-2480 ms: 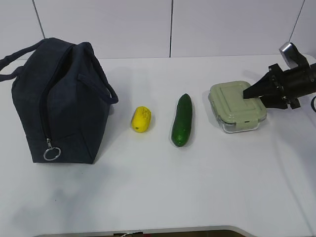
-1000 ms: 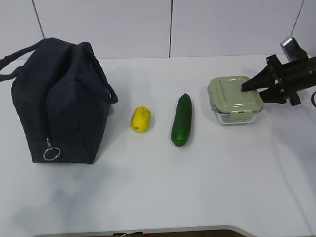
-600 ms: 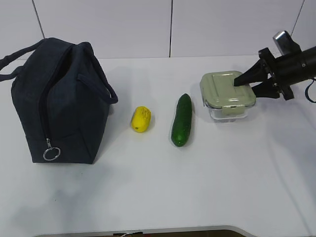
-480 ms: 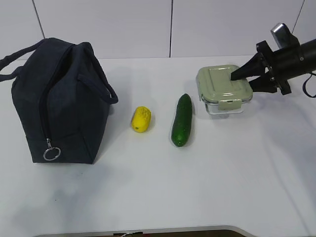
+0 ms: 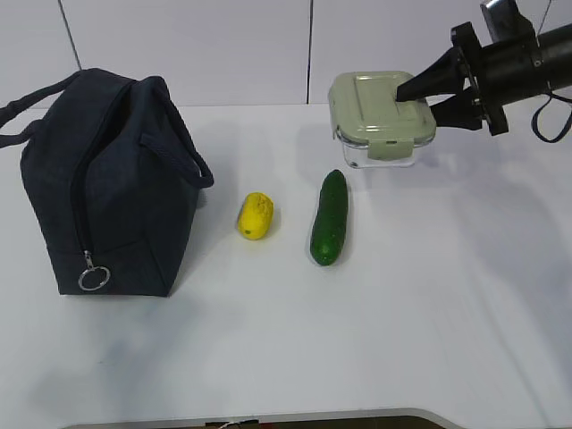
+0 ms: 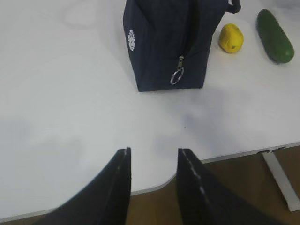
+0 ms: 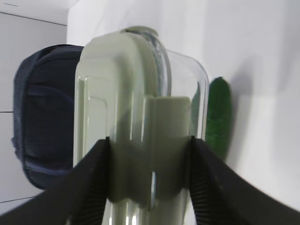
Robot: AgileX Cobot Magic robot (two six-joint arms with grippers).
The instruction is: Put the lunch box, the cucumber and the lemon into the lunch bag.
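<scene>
My right gripper [image 5: 422, 96] is shut on the lunch box [image 5: 380, 116], a clear glass container with a sage-green lid, held in the air above the table's back right; the right wrist view shows its fingers clamped on both sides of the lunch box [image 7: 140, 122]. On the table lie the dark green cucumber [image 5: 329, 217] and the yellow lemon [image 5: 256, 215]. The navy lunch bag [image 5: 103, 183] stands at the left, its side zipper with a ring pull [image 5: 93, 278] drawn shut. My left gripper [image 6: 153, 152] hangs open over the table's front edge, nothing between its fingers.
The white table [image 5: 402, 304] runs to a white wall at the back. In the left wrist view the table's front edge [image 6: 225, 153] and a metal leg [image 6: 281, 180] show, with the bag's round white logo [image 6: 131, 40] facing left.
My right gripper has lifted the lunch box off the table and carried it up and leftward, toward the back. The bag, lemon and cucumber have not moved.
</scene>
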